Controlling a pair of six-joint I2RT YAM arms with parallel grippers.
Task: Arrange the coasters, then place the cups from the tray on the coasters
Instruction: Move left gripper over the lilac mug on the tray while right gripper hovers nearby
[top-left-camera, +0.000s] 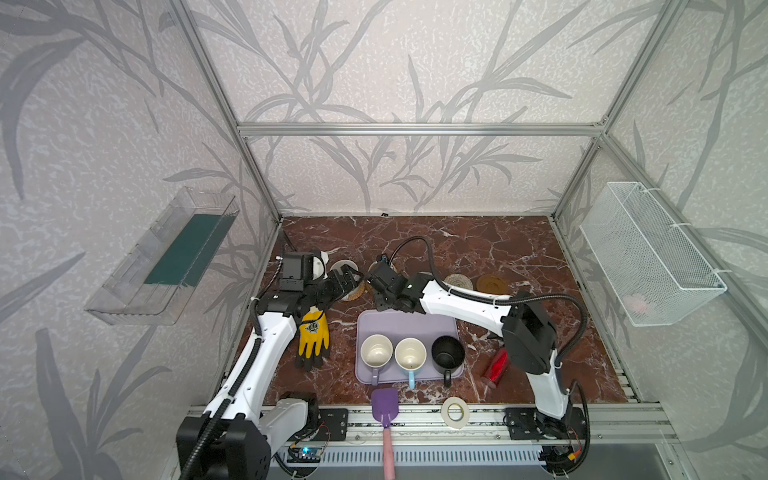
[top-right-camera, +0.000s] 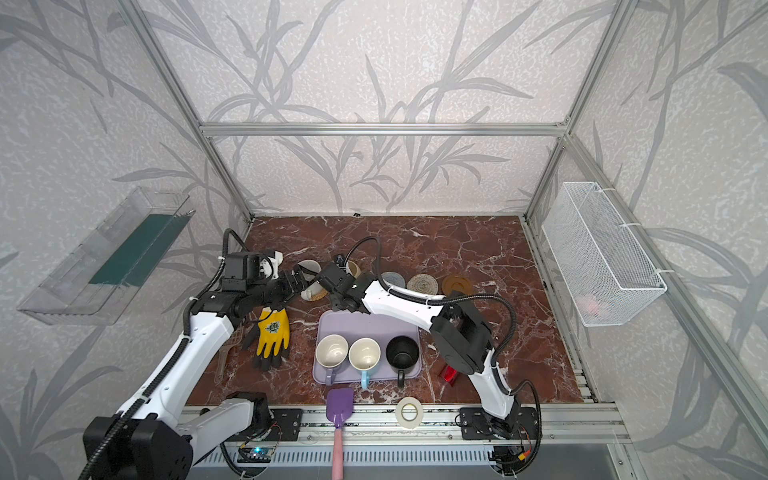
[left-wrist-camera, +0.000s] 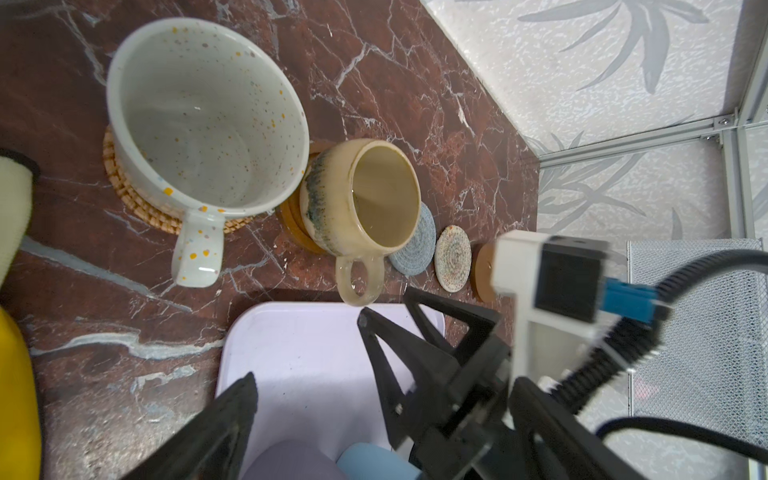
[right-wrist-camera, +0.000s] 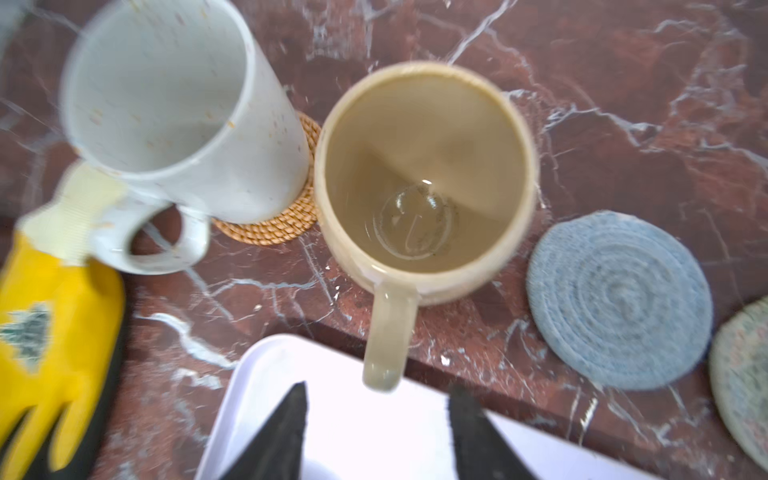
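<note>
Though unseen from the right wrist, amber coaster (left-wrist-camera: 291, 226) under cream mug (left-wrist-camera: 361, 199), left gripper (top-left-camera: 351, 282), right gripper (right-wrist-camera: 378, 387) spread empty.

The place is a robotics lab test cell, dressed to look homely. A bare aluminium frame (top-left-camera: 415, 129) boxes in the workspace. Its panels (top-left-camera: 374, 62) are papered with a grey leaf pattern, and the tabletop (top-left-camera: 498, 249) has a red marble finish. The left arm (top-left-camera: 274, 332) and right arm (top-left-camera: 457, 305) are bolted to a slotted metal rail (top-left-camera: 415, 417) along the front edge, near an exposed circuit board (top-left-camera: 305, 452) with loose wiring. A wire basket (top-left-camera: 648, 253) and a clear plastic bin (top-left-camera: 162, 257) hang on the side walls.
</note>
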